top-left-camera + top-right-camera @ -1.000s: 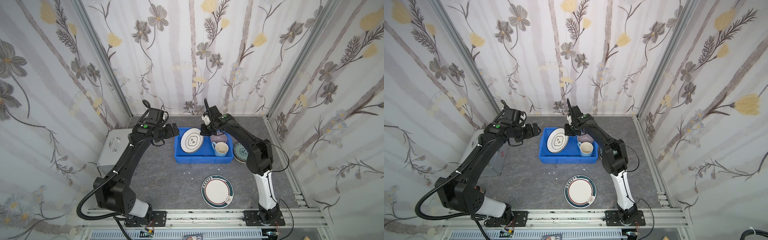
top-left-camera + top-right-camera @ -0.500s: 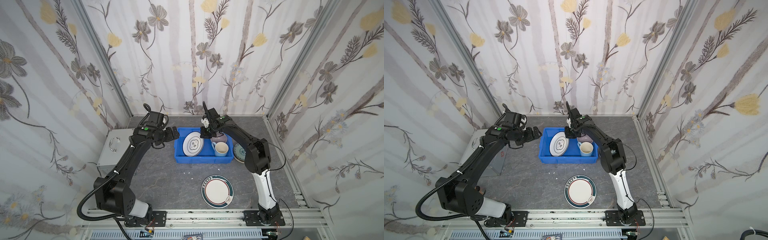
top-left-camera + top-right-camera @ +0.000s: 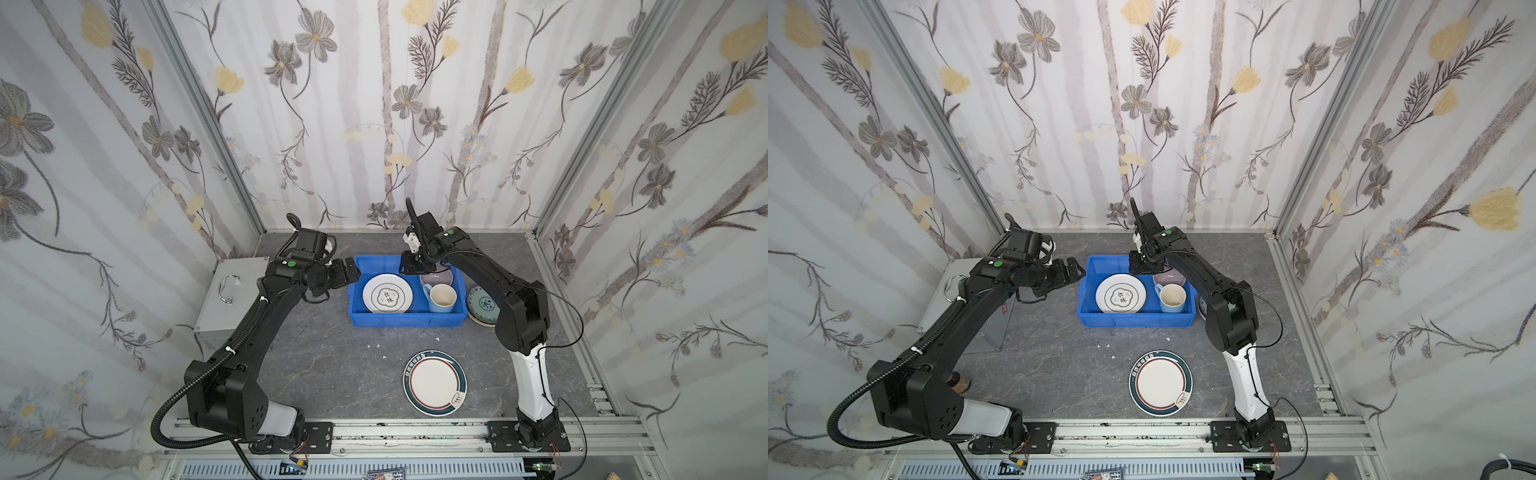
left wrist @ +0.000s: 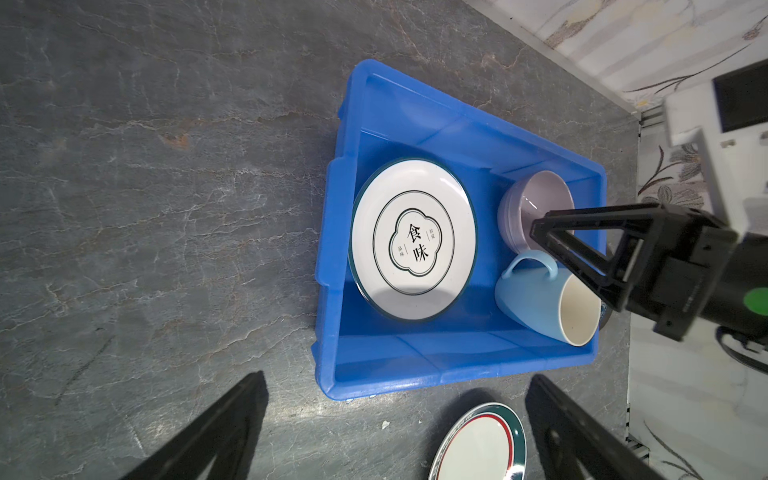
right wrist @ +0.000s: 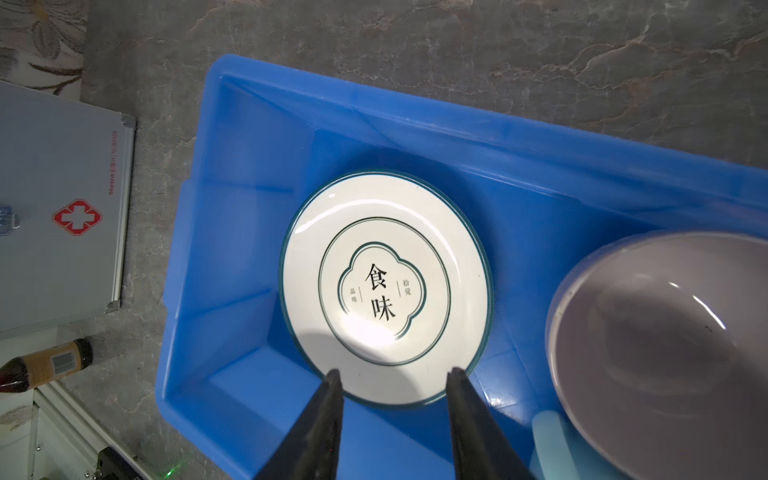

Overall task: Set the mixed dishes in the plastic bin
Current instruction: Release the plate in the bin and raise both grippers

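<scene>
The blue plastic bin [image 3: 405, 321] [image 3: 1136, 321] holds a white plate [image 3: 387, 293] [image 5: 386, 286] with black characters, a lilac bowl [image 3: 436, 276] [image 4: 536, 203] and a pale blue mug [image 3: 441, 298] [image 4: 544, 303]. My right gripper [image 3: 409, 266] [image 5: 394, 372] hovers over the plate's far edge, jaws apart, holding nothing. My left gripper [image 3: 349, 270] [image 4: 397, 376] stands wide open and empty just outside the bin's left wall. A green-and-red-rimmed plate [image 3: 434, 383] [image 3: 1160, 383] lies on the table in front. A teal-patterned plate [image 3: 482, 305] lies right of the bin, partly hidden by my right arm.
A grey metal case [image 3: 226, 291] [image 5: 62, 208] with a handle sits left of the bin under my left arm. A small brown bottle [image 3: 959, 382] [image 5: 41, 368] lies near the left arm's base. Papered walls close in the back and sides.
The white plate, held tilted in my right gripper a second ago, now lies in the bin. The right jaws have opened off it. My left arm has barely moved.
</scene>
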Tool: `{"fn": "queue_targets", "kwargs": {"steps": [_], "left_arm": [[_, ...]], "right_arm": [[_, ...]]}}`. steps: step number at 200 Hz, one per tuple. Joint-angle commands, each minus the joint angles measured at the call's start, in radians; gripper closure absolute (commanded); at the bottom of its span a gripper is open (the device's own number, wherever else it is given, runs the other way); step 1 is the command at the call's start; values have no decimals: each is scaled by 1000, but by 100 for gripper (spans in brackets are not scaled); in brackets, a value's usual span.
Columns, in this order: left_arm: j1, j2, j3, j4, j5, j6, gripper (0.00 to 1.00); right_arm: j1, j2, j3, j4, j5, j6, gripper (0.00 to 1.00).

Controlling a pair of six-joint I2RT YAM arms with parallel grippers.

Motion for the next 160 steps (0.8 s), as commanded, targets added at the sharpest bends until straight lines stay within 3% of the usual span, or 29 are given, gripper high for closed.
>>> {"fn": "queue_targets", "kwargs": {"steps": [1, 40, 109, 160], "left_arm": [[-17, -7, -10, 24, 7, -3, 0], [-118, 15, -8, 12, -27, -7, 4], [-404, 45, -33, -5, -171, -66, 7], [-577, 7, -109, -3, -278, -154, 7]], "right_arm": [[11, -98, -46, 1, 59, -13, 58], [21, -399, -340, 43, 116, 34, 58], [43, -939, -1002, 99, 141, 211, 58], [64, -1167, -1250, 113, 134, 308, 54]]}}
